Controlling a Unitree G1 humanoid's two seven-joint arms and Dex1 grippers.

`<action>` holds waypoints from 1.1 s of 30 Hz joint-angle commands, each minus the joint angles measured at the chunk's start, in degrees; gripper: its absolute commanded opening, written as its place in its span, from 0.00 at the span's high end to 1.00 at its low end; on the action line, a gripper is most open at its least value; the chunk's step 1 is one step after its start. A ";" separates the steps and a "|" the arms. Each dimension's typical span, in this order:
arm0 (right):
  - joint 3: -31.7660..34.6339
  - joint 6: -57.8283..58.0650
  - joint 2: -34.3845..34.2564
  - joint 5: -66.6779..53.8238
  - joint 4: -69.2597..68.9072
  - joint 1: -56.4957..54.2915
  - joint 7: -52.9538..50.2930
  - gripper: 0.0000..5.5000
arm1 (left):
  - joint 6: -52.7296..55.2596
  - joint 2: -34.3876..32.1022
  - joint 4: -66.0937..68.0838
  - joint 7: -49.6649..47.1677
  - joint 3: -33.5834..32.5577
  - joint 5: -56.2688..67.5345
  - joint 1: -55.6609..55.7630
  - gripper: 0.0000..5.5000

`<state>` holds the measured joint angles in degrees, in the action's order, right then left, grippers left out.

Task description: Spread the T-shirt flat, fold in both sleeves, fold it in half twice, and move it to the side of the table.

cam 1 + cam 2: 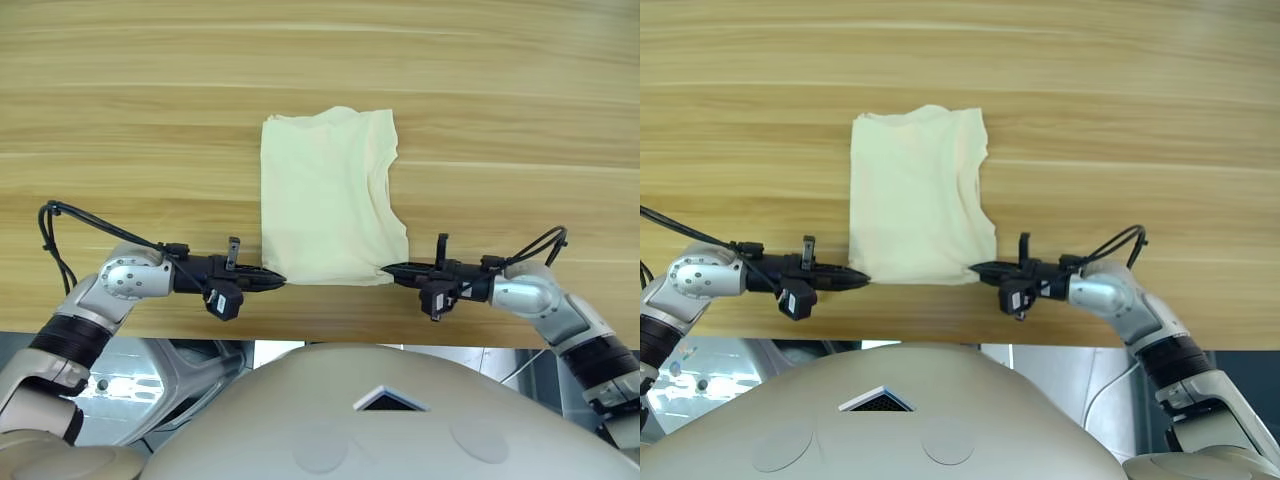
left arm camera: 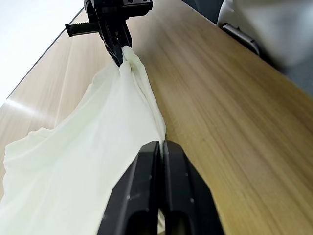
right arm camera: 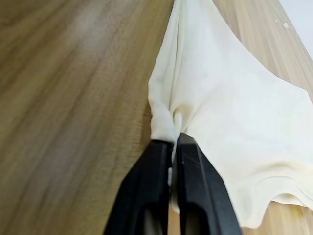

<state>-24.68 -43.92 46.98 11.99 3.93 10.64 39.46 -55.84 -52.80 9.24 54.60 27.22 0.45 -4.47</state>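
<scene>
The left gripper (image 1: 277,281) was clamped on the shirt's (image 1: 325,195) near-left corner. The shirt, sleeves apparently folded in, lay on the table (image 1: 500,80). The right gripper (image 1: 388,268) pinched its near-right corner. Uneven lifting could skew the half-fold, or thin layers might slip from either pinch.

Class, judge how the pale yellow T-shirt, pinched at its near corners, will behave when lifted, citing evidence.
Probably floppy: the T-shirt bunches into folds where the right tool pinches it, so it would likely sag between that and the left tool. Likely light: the fabric looks thin and softly wrinkled. Its folded layers may shift apart.
</scene>
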 commanded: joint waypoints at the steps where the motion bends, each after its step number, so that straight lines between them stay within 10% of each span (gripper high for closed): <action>1: 1.52 -2.16 3.83 -4.04 -3.00 2.60 1.98 0.99 | 0.38 -1.69 -1.65 0.76 -0.84 1.72 -0.58 1.00; 15: 4.80 -8.23 10.62 -13.03 -12.46 10.33 4.73 0.99 | 0.59 -9.24 -18.50 0.10 -2.82 8.65 -10.64 1.00; 33: 12.21 10.31 -4.95 -1.90 -4.03 -9.29 -5.59 0.99 | 8.57 5.97 -3.02 -8.51 -12.66 1.86 5.54 1.00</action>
<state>-12.65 -35.93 43.56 7.28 -2.49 4.49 35.07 -48.21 -48.05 4.79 47.23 15.60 3.76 -0.76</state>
